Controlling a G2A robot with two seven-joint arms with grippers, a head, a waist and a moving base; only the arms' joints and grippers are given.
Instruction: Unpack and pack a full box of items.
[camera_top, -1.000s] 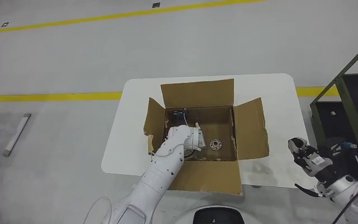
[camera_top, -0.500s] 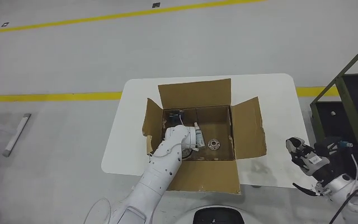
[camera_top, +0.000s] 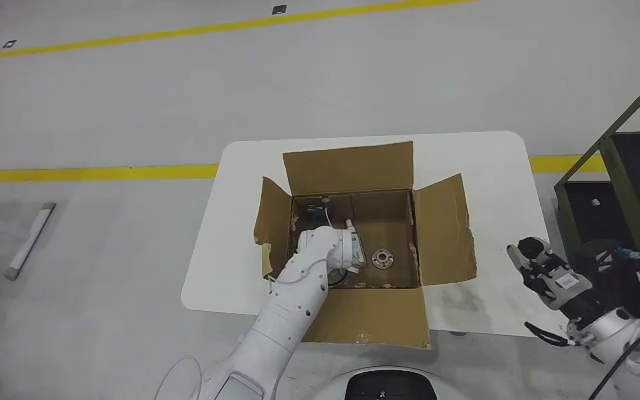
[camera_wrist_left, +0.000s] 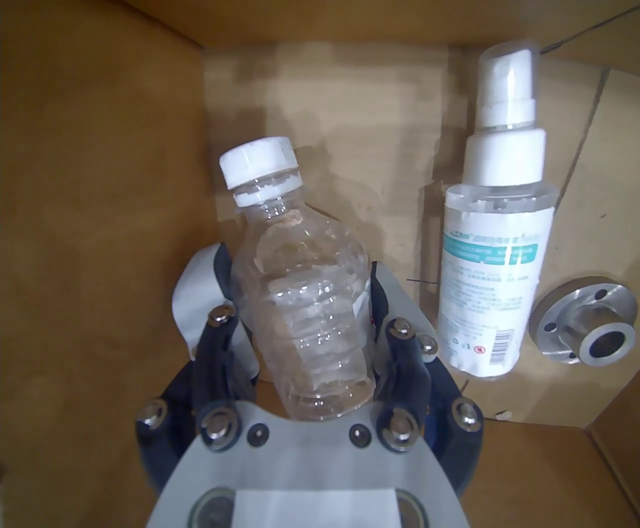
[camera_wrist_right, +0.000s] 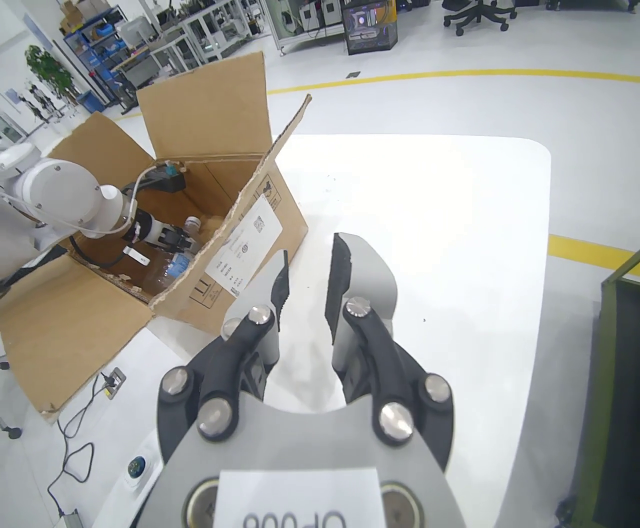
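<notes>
Inside the box (camera_top: 348, 168), the left jaws pinch the clear water bottle (camera_wrist_left: 300, 300), with the spray bottle (camera_wrist_left: 492, 280) and metal flange (camera_wrist_left: 582, 325) just beside them; the right jaws hang spread and empty over the worktop (camera_wrist_right: 450, 200).

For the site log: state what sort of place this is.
Probably a robotics lab or workshop hall: yellow floor lines mark the ground, and equipment benches and office chairs stand beyond the white table.
</notes>
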